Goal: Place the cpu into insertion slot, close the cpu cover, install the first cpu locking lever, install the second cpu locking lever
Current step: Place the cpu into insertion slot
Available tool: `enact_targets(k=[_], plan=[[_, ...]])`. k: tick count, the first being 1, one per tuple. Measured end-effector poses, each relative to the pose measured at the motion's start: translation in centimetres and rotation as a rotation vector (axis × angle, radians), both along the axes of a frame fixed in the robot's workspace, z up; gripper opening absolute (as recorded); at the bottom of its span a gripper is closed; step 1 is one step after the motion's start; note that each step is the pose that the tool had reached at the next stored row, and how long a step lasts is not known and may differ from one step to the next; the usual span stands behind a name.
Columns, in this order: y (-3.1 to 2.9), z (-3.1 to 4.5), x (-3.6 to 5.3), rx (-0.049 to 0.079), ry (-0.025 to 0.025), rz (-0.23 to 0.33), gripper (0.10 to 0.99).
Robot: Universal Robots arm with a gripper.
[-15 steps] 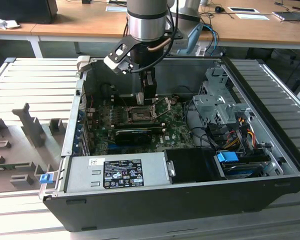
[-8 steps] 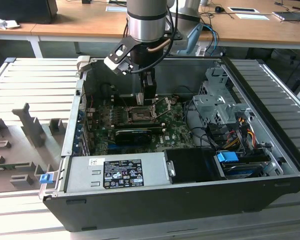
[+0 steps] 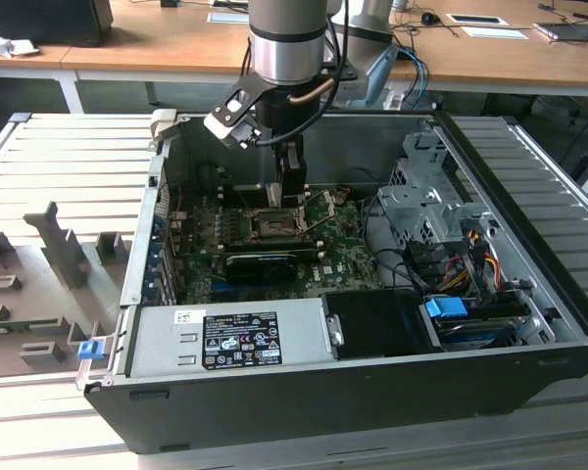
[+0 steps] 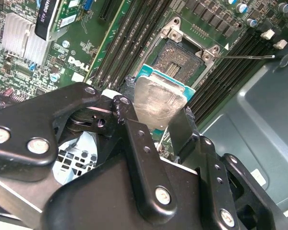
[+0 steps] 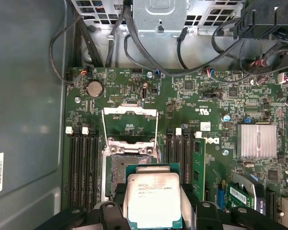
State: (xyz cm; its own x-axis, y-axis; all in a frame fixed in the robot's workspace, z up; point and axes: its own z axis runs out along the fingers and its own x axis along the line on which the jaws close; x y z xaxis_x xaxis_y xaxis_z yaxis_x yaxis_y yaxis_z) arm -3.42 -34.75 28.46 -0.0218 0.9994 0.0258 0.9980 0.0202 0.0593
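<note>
My gripper [image 3: 290,191] reaches down into the open computer case, just above the insertion slot [image 3: 272,223]. It is shut on the cpu [image 4: 158,103], a pale silver square chip on a green base, with one black finger [image 4: 128,91] on each of two opposite edges. In the first wrist view the cpu [image 5: 153,199] hangs partly over the dark open insertion slot [image 5: 129,165]. The cpu cover [image 5: 129,110] is flipped open, lying back on the board beyond the slot. A thin locking lever [image 4: 245,56] sticks out sideways from the insertion slot [image 4: 185,60].
Memory slots [image 5: 84,163] flank the socket on both sides. A black graphics card [image 3: 265,262] and the power supply [image 3: 225,338] lie nearer the case front. A drive cage [image 3: 426,201] with cables stands at the exterior view's right. A finned heat sink [image 5: 256,141] sits on the board.
</note>
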Motion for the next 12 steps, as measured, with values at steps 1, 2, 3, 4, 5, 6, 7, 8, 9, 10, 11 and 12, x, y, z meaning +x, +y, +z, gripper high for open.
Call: enact_targets(k=[1, 2, 3, 4, 5, 6, 7, 8, 9, 10, 11, 12], plan=[[0.00, -0.07, 0.00, 0.000, 0.0000, 0.000, 0.525], [0.00, -0.09, 0.00, 0.000, 0.0000, 0.000, 0.525], [0.00, -0.10, 0.00, 0.000, 0.0000, 0.000, 0.525], [0.00, -0.18, 0.00, 0.000, 0.0000, 0.000, 0.525], [0.00, -0.26, 0.00, 0.000, 0.0000, 0.000, 0.525], [0.00, -0.28, 0.00, 0.000, 0.0000, 0.000, 0.525], [0.00, -0.29, 0.00, 0.000, 0.0000, 0.000, 0.525], [0.00, -0.30, 0.00, 0.000, 0.0000, 0.000, 0.525], [0.00, -0.31, 0.00, 0.000, 0.0000, 0.000, 0.525], [0.00, -0.33, 0.00, 0.000, 0.0000, 0.000, 0.525], [0.00, -0.35, 0.00, 0.000, 0.0000, 0.000, 0.525], [0.00, -0.36, 0.00, 0.000, -0.0001, 0.000, 0.525]])
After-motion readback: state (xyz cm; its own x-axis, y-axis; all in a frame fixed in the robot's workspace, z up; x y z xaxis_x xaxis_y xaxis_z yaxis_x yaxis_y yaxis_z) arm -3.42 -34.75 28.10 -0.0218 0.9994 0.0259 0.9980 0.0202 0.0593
